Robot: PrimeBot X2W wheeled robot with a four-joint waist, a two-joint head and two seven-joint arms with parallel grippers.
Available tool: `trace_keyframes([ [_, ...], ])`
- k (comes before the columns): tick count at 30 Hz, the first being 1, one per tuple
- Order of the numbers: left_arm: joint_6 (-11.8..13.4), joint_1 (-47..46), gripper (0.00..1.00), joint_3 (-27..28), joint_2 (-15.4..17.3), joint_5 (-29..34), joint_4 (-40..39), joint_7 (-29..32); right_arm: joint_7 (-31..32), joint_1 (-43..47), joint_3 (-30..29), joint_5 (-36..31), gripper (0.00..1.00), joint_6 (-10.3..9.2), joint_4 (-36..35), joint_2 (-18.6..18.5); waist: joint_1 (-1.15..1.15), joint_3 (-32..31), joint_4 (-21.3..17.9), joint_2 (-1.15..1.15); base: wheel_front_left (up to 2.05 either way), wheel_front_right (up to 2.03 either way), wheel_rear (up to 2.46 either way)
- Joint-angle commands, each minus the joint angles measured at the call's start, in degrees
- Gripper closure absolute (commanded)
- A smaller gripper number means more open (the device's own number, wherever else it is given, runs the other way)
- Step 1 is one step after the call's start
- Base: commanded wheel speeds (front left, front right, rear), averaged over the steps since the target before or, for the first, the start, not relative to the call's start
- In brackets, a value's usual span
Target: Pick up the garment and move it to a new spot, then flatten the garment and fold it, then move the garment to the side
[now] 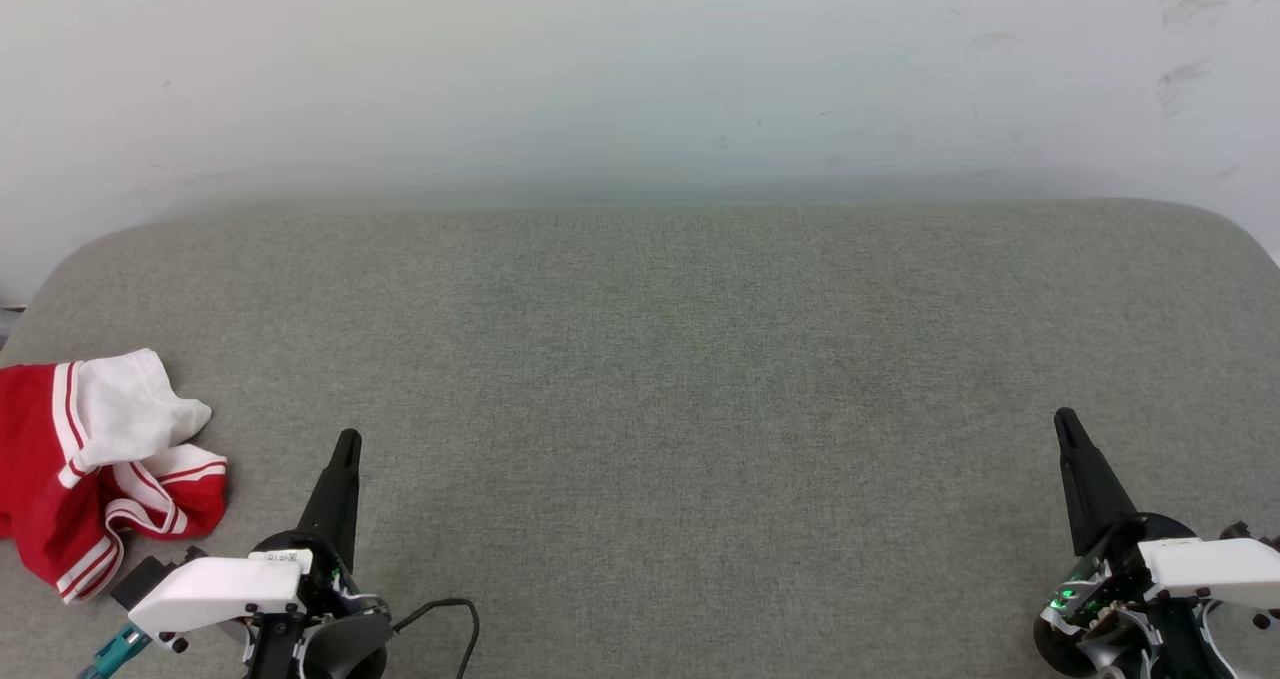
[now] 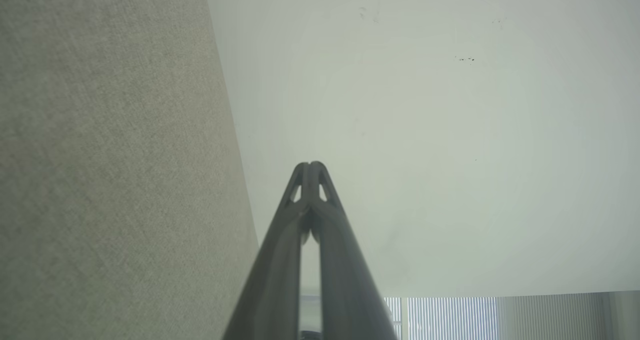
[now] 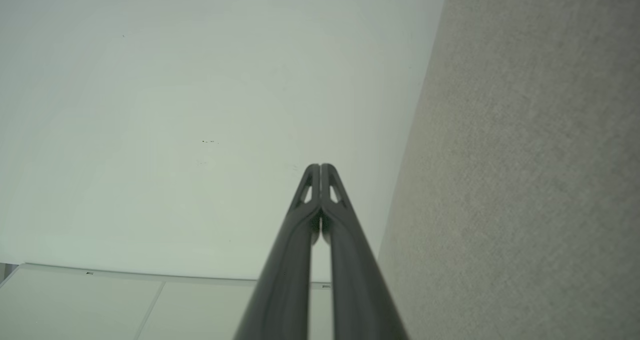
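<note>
- So, the garment (image 1: 95, 479) is a crumpled heap at the far left edge of the table (image 1: 640, 379) in the head view. It's mostly red, with a white sleeve bunched on top and red-and-white striped trim curling along its near side.
- Part of it runs off the left side of the picture, so I can't see the whole shape.
- Nothing is touching it. It just lies there on the grey woven top.
- The left pincer (image 1: 346, 444) is the closer one, just to the right of the heap but clear of it. Its dark fingers point up the view toward the wall (image 1: 640, 79).
- In the left wrist view that pincer (image 2: 310, 165) has its two fingers pressed together at the tips, with nothing between them. The grey table (image 2: 100, 154) runs down the left side there, and some vertical blinds (image 2: 450, 317) sit at the bottom.
- A thin black cable (image 1: 450, 609) loops on the table beside the left arm's base.
- The right pincer (image 1: 1066, 421) is way over at the lower right, well apart from the garment, with most of the table between them.
- The right wrist view tells the same story: pincer (image 3: 320, 165) closed tip to tip, holding nothing, with the grey table (image 3: 540, 154) on the right and pale wall behind.
</note>
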Motion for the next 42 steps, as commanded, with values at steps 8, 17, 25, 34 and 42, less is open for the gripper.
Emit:
trace_keyframes([
  [8,-0.21,-0.30,1.00,0.11,-0.14,0.01,-0.07,0.09,-0.04,-0.69,0.04,-0.25,1.00,-0.04,0.05,0.19,0.00,0.00,0.00,0.00,0.00,0.00,0.00],
  [17,-0.21,-0.30,1.00,0.10,-0.14,0.01,-0.07,0.09,-0.04,-0.69,0.04,-0.25,1.00,-0.03,0.05,0.19,0.00,0.00,0.00,0.00,0.00,0.00,0.00],
  [25,0.02,0.40,0.00,-1.19,-0.04,0.00,0.32,-0.75,-0.56,0.88,0.38,-0.09,0.00,-0.01,0.10,0.03,0.00,0.02,-0.01,0.00,0.00,0.00,0.00],
  [34,0.02,0.07,0.00,-4.23,-0.03,0.61,-2.02,-3.40,-2.62,1.82,1.79,-0.72,0.00,-0.01,-2.83,-0.06,0.00,-0.01,-0.07,0.00,0.00,0.00,0.00],
  [42,0.02,0.06,0.00,-4.92,-0.02,2.94,-4.66,-5.56,-4.90,2.43,3.40,-2.73,0.00,-0.01,-5.26,-0.70,0.00,-0.10,-0.06,0.00,0.00,0.00,0.00],
])
